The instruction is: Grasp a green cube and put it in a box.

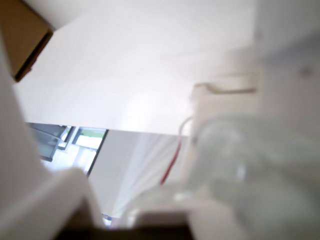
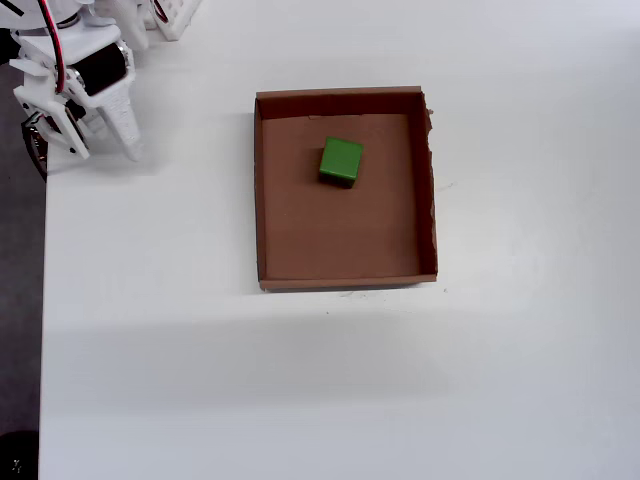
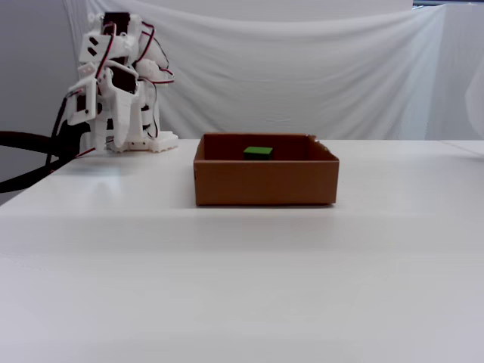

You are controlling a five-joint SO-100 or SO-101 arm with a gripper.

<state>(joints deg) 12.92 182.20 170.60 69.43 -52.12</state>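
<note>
The green cube (image 2: pixel 341 161) lies inside the box (image 2: pixel 258 190), toward its far side in the overhead view. In the fixed view only the cube's top (image 3: pixel 258 152) shows above the box's front wall (image 3: pixel 265 181). My gripper (image 2: pixel 131 150) is folded back at the table's top left corner, well away from the box, and holds nothing. It points down at the table in the fixed view (image 3: pixel 113 140). The wrist view is blurred; the fingers seem to meet at its bottom edge (image 1: pixel 120 222), and a corner of the box (image 1: pixel 20 35) shows at top left.
The arm's base (image 3: pixel 140 144) stands at the back left of the white table (image 2: pixel 300 380). The table's left edge (image 2: pixel 42 300) drops to a dark floor. A white curtain (image 3: pixel 302 76) hangs behind the table.
</note>
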